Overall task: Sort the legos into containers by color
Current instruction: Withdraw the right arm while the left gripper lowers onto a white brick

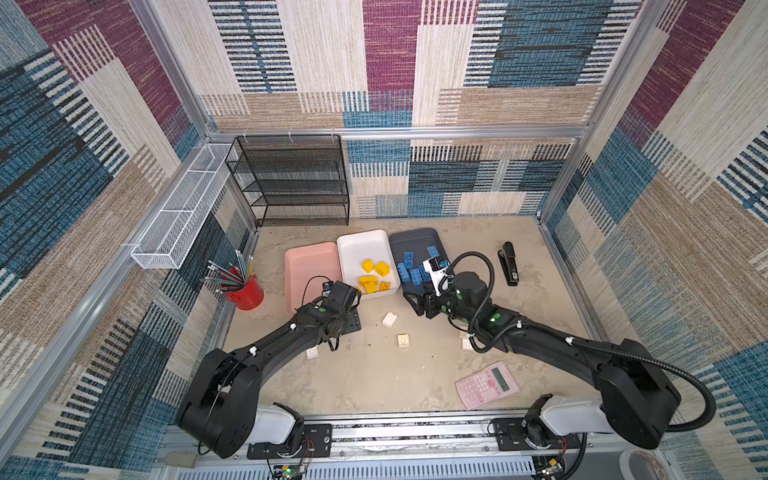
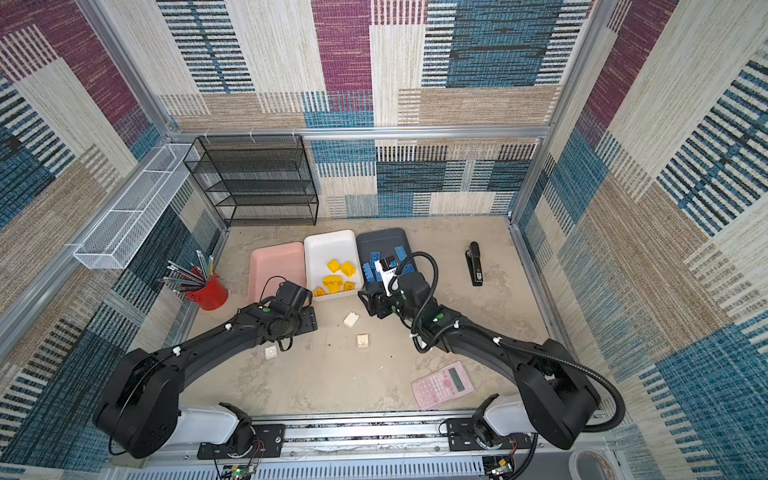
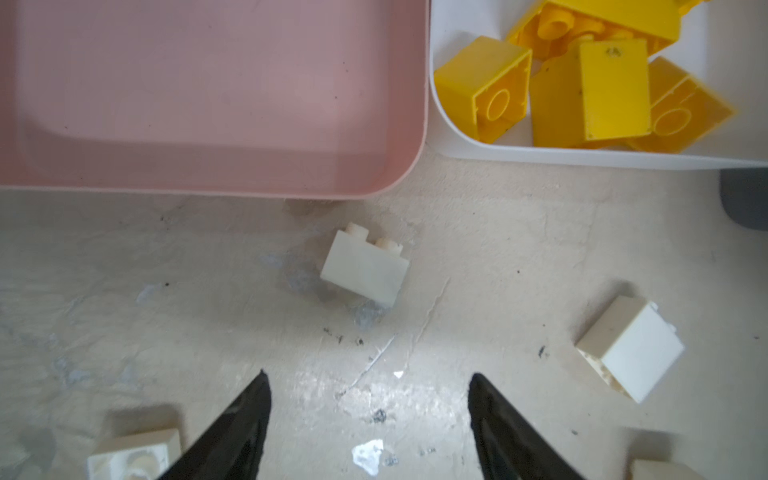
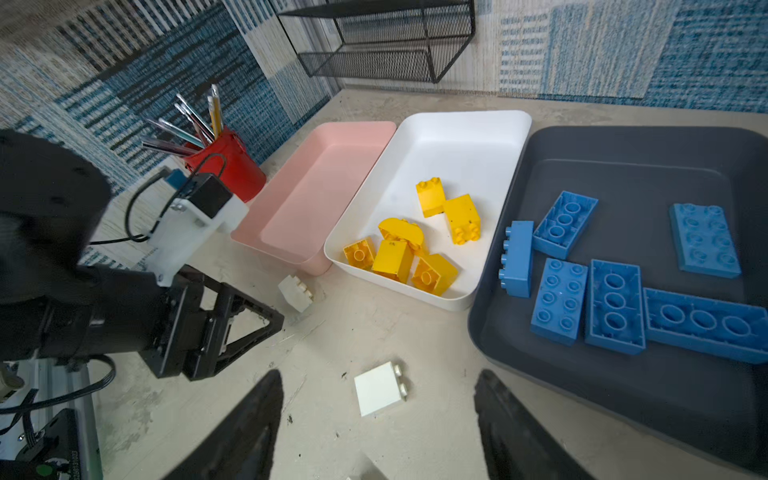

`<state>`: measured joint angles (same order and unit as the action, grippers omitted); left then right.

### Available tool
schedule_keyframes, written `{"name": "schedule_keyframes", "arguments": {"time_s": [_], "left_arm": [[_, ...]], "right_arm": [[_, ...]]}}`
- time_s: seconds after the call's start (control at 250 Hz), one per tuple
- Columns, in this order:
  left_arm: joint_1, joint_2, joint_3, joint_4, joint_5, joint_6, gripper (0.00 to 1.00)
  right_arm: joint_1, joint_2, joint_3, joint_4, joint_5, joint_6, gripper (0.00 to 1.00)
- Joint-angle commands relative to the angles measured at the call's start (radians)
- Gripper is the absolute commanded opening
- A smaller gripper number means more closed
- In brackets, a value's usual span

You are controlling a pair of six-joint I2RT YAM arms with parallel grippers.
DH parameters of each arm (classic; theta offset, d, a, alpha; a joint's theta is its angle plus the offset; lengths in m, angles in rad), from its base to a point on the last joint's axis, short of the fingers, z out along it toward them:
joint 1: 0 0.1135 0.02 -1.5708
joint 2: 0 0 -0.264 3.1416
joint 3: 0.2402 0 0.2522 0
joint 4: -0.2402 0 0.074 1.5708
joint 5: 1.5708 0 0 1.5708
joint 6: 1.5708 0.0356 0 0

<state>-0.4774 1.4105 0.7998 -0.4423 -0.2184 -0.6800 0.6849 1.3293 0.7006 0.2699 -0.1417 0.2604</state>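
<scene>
White legos lie loose on the bench; yellow legos and blue legos are trayed, pink tray empty. Left claw and right claw both spread, holding nothing. Next, likely: left straddles nearest white brick, pinches, carries to pink tray.

Scuffed beige tabletop, well cluttered.
3 trays sit side by side toward the back: pink tray, white tray, dark grey tray. Black wire rack back left, red pencil cup at left, stapler right, pink calculator front right, cream bricks loose mid-table.
</scene>
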Motion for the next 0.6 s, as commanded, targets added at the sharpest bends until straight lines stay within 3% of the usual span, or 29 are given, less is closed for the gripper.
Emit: {"name": "schedule_keyframes", "arguments": {"time_s": [0.0, 0.148, 0.596], "left_arm": [[0.009, 0.040, 0.038, -0.012, -0.044, -0.004, 0.72], [0.020, 0.096, 0.076, -0.022, -0.081, -0.015, 0.70], [0.048, 0.212, 0.152, -0.017, -0.083, -0.018, 0.70]], "right_arm": [[0.001, -0.052, -0.096, 0.189, -0.011, 0.067, 0.73], [0.002, -0.081, -0.193, 0.263, -0.027, 0.096, 0.73], [0.002, -0.100, -0.207, 0.286, -0.057, 0.112, 0.73]]}}
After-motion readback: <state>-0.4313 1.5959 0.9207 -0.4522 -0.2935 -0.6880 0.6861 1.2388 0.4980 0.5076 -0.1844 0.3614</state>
